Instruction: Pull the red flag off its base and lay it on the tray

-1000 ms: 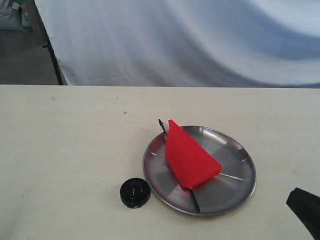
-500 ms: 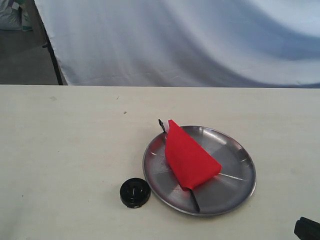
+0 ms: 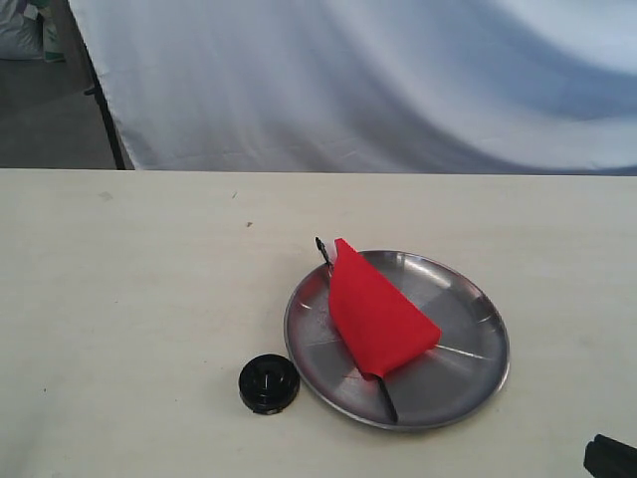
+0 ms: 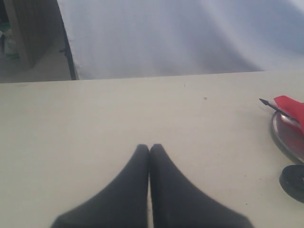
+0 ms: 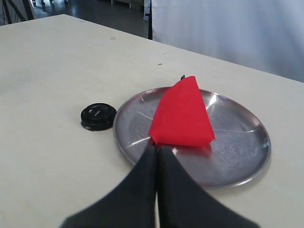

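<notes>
Red flag lay flat across the tray, off its base, ahead of the right gripper, which was clenched on nothing. The base sat on the desk just beside the tray, also ahead of that gripper. The left gripper, clenched empty too, was well apart from all 3.

Only a dark corner of the right gripper shows in the exterior view, cut off by the picture's lower edge. The cloth of the red flag covers most of its pole, leaving only the tip and lower end in sight. The left wrist view cuts off the tray and the base at its edge, and in the right wrist view the right fingers hide part of the tray's rim.
</notes>
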Action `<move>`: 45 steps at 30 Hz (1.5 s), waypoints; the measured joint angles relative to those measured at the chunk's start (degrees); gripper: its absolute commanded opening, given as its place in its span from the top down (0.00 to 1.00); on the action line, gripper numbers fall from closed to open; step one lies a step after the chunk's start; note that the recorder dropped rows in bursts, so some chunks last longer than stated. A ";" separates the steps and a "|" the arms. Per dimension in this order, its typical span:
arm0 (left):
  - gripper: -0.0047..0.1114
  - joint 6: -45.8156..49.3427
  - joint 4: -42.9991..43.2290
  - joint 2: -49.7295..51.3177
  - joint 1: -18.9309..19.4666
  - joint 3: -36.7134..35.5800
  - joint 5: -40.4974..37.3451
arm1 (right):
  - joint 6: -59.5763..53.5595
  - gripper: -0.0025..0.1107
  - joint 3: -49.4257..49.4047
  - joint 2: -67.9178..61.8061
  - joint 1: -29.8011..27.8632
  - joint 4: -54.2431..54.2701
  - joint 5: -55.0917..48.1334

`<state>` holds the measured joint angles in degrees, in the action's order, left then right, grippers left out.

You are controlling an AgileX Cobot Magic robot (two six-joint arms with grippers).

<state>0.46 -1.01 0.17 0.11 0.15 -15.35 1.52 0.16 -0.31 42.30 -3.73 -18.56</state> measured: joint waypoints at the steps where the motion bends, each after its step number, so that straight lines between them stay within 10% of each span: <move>1: 0.96 0.00 0.00 0.00 0.00 0.00 0.00 | 0.13 0.98 0.00 0.00 0.00 0.00 0.00; 22: 0.96 0.00 0.00 0.00 0.00 0.00 0.00 | -1.52 0.98 0.00 0.00 -0.29 0.91 -0.11; 45: 0.96 0.00 0.00 0.00 0.00 0.00 0.00 | -1.52 0.98 0.00 0.00 -24.78 0.91 -0.11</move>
<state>0.46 -1.01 0.17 0.11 0.15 -15.35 0.00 0.16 -0.31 17.52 -2.81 -18.67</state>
